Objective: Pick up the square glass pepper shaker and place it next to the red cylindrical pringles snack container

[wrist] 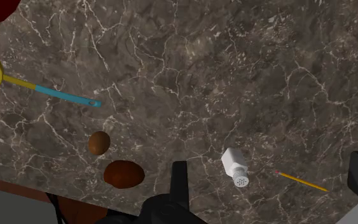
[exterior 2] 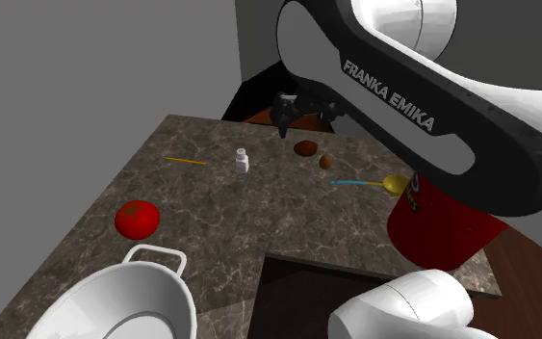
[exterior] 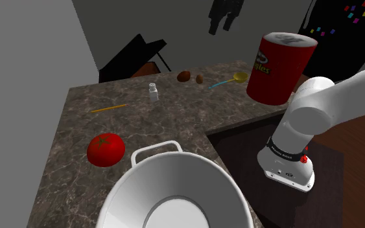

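Holds the black two-finger pincer (wrist: 270, 162) wide open and empty above the small white square pepper shaker (wrist: 236, 167), upright below between its fingers (wrist: 179, 181), seemingly to straddle it, the red cylindrical Pringles can (exterior: 279, 68) well apart.

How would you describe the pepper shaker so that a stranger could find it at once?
On the dark marbled counter, look near the far edge, between the thin yellow pencil and the larger brown lump. The shaker stands there upright: small, white, with a perforated cap.
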Controlling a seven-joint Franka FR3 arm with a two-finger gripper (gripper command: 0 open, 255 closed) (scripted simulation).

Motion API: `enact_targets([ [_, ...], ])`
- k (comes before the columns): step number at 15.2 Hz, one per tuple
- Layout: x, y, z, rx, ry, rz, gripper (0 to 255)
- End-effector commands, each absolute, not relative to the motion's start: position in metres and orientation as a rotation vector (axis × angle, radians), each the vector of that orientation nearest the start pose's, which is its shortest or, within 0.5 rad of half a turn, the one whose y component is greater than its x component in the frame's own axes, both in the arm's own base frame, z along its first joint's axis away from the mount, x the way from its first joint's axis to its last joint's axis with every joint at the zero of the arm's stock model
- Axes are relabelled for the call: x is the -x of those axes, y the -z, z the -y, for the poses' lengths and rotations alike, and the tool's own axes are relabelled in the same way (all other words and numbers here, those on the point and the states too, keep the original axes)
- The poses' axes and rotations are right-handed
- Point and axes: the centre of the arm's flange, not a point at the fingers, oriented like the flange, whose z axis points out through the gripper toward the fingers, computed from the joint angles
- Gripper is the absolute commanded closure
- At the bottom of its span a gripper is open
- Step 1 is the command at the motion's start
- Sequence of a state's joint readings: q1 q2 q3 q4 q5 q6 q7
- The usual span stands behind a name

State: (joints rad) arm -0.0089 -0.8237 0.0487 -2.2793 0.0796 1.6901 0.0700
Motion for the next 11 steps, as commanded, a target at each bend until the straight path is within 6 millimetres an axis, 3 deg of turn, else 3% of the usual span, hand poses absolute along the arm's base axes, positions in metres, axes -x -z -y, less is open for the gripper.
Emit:
enact_targets([
  [1, -0.306, -0.650, -0.026, 3.065, 0.356, -0.064, 0],
  [11, -0.403, -0.566, -0.058, 3.086, 0.362, -0.082, 0],
])
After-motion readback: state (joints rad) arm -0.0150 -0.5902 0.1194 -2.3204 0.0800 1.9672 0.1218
